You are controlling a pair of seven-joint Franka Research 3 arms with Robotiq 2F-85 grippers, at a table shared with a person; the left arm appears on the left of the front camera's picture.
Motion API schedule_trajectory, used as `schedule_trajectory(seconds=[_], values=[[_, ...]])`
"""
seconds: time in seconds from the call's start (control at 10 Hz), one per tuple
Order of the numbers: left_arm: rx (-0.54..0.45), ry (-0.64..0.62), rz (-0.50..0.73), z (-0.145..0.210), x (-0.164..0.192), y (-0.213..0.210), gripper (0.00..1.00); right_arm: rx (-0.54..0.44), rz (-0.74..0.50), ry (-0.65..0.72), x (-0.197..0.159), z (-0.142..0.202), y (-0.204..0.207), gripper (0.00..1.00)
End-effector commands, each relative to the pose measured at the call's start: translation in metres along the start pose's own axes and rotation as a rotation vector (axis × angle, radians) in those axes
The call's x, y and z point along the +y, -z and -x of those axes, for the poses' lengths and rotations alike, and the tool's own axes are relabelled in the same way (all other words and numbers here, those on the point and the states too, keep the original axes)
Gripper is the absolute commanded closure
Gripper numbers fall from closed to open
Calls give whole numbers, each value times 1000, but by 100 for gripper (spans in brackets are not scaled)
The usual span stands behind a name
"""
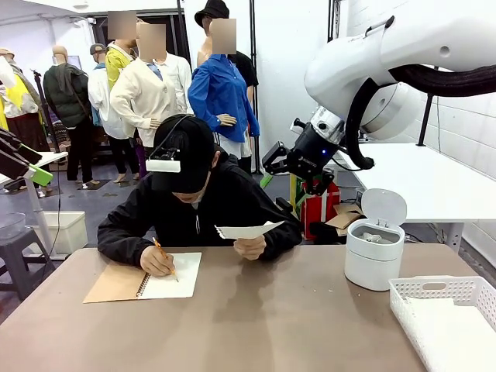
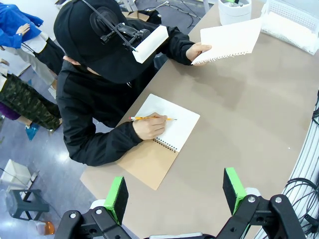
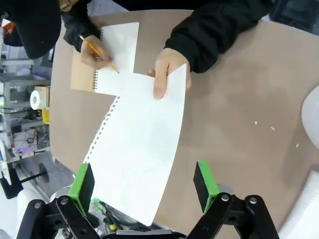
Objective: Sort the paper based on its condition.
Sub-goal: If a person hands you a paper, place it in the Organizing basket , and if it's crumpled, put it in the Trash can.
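Note:
A person in black holds a flat white sheet of paper up over the table in one hand. In the right wrist view this paper reaches towards the camera and lies between my right gripper's green pads, which stand wide open and clear of it. Seen from the front, my right gripper hangs above and just right of the sheet. My left gripper is open and empty, high above the table's left end.
The person writes with a pencil in an open spiral notebook. A white bin with its lid up stands at the right. A white basket sits at the front right corner.

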State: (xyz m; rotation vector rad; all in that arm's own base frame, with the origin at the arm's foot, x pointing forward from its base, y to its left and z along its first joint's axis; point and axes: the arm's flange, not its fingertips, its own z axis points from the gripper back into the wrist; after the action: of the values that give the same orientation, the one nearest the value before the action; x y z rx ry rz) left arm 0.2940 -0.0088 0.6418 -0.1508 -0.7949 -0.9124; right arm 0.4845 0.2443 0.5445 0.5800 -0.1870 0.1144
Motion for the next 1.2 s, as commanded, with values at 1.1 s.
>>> schedule_trajectory(seconds=[1.1], values=[[-4,-2,-9,0,1,0,0,374,-308,603,-66,-25,81,0]])
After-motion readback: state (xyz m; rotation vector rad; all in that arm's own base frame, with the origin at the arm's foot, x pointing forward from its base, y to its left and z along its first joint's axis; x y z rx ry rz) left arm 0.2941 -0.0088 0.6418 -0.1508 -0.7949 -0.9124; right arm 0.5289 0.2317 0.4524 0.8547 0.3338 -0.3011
